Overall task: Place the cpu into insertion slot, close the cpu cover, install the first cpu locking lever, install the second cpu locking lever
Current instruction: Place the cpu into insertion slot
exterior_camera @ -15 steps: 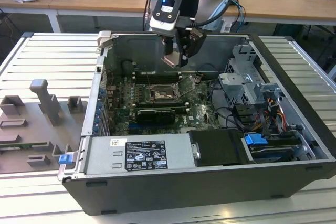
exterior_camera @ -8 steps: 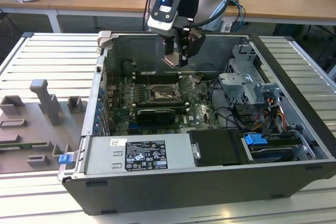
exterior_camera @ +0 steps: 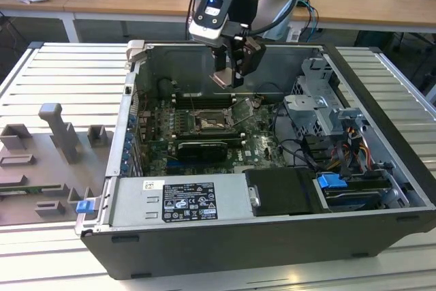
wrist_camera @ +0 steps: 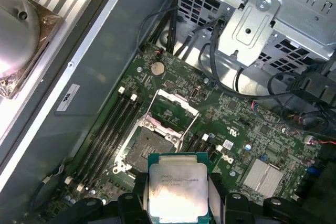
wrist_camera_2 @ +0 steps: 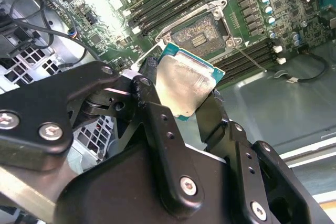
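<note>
My gripper (exterior_camera: 229, 66) hangs over the open computer case, shut on the cpu (exterior_camera: 223, 78), a flat square chip with a pale metal face. In both wrist views the cpu (wrist_camera_2: 184, 85) (wrist_camera: 177, 190) sits clamped by its edges between the two black fingers (wrist_camera_2: 150, 80). The insertion slot (exterior_camera: 209, 125) (wrist_camera_2: 201, 34) (wrist_camera: 149, 148) lies below on the green board, its dark centre bare. The cpu cover (wrist_camera: 172, 109), a silvery frame, stands swung up at one side of the slot. A thin wire lever (wrist_camera_2: 247, 57) sticks out beside the slot.
Long memory slots (wrist_camera: 107, 132) flank the socket. A long black card (exterior_camera: 202, 148) lies in front of it in the exterior view. A metal drive cage (exterior_camera: 319, 103) and loose cables (exterior_camera: 300, 151) fill the exterior view's right. Grey fixtures (exterior_camera: 58, 131) stand on the table at its left.
</note>
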### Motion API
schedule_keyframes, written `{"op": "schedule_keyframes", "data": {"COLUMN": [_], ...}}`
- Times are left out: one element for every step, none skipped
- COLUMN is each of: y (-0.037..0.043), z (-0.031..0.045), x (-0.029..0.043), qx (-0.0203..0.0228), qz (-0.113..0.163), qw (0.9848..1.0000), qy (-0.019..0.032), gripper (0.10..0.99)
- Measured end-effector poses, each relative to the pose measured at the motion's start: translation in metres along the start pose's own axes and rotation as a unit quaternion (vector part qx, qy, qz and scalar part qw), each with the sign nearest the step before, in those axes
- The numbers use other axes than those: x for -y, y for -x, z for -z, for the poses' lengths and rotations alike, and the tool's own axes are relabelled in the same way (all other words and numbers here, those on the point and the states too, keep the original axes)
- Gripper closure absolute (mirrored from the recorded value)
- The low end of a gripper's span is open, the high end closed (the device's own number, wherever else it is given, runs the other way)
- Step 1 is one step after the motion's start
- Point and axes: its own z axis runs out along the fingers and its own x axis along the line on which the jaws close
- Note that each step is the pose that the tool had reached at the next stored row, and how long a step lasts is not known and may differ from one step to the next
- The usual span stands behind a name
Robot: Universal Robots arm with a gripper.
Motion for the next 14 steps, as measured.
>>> {"op": "schedule_keyframes", "data": {"y": [0.0000, 0.0000, 0.0000, 0.0000, 0.0000, 0.0000, 0.0000, 0.0000, 0.0000, 0.0000, 0.0000, 0.0000, 0.0000, 0.0000], "z": [-0.0001, -0.0001, -0.0002, -0.0002, -0.0003, -0.0003, -0.0003, -0.0005, -0.0005, -0.0006, -0.0007, -0.0008, -0.0008, -0.0009], "x": [0.0000, 0.0000, 0.0000, 0.0000, 0.0000, 0.0000, 0.0000, 0.0000, 0.0000, 0.0000, 0.0001, 0.0001, 0.0001, 0.0001], "qx": [0.0002, 0.0004, 0.0007, 0.0009, 0.0011, 0.0013, 0.0015, 0.0018, 0.0021, 0.0024, 0.0026, 0.0029, 0.0031, 0.0033], "qz": [-0.002, -0.004, -0.008, -0.011, -0.013, -0.016, -0.018, -0.021, -0.025, -0.029, -0.031, -0.035, -0.037, -0.039], "qw": [1.0000, 1.0000, 1.0000, 0.9999, 0.9999, 0.9999, 0.9998, 0.9998, 0.9997, 0.9996, 0.9995, 0.9994, 0.9993, 0.9992], "qy": [0.0001, 0.0001, 0.0001, 0.0002, 0.0002, 0.0003, 0.0003, 0.0004, 0.0005, 0.0005, 0.0005, 0.0006, 0.0007, 0.0007], "gripper": [0.545, 0.545, 0.545, 0.545, 0.545, 0.545, 0.545, 0.545, 0.545, 0.545, 0.545, 0.545, 0.545, 0.545]}}
